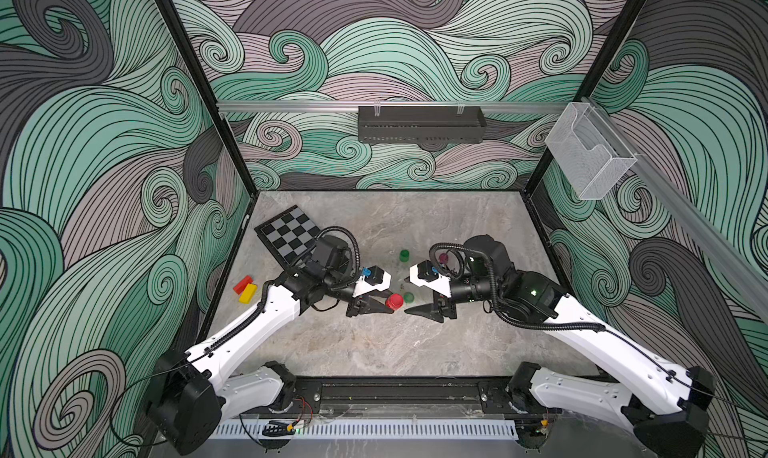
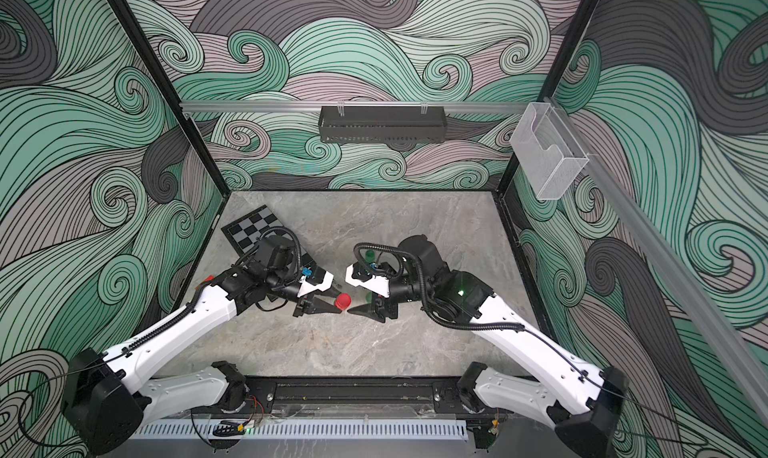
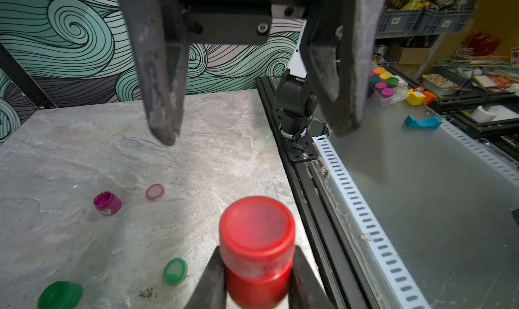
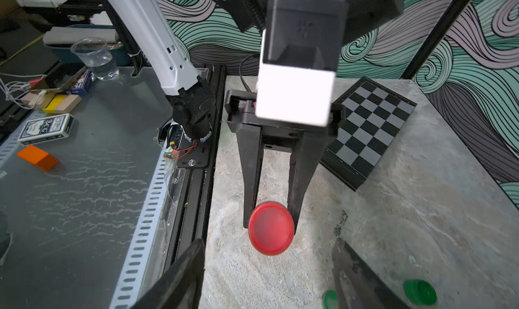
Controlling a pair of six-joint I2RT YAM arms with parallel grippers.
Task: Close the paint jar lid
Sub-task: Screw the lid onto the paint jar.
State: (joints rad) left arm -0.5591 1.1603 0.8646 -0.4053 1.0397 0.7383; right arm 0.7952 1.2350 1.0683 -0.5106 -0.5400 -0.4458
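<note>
The left arm reaches in from the front of the tabletop, bent at the elbow, and points toward the middle. The left jaws squeeze the sides of the red paint jar, and the red lid sits on top of it. The right arm reaches in the same way from the other side. The right jaws face the jar, spread wide, close to the lid but not touching it.

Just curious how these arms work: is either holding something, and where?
The left gripper clamps the red paint jar by its sides, below the lid; the right gripper is open, empty.
</note>
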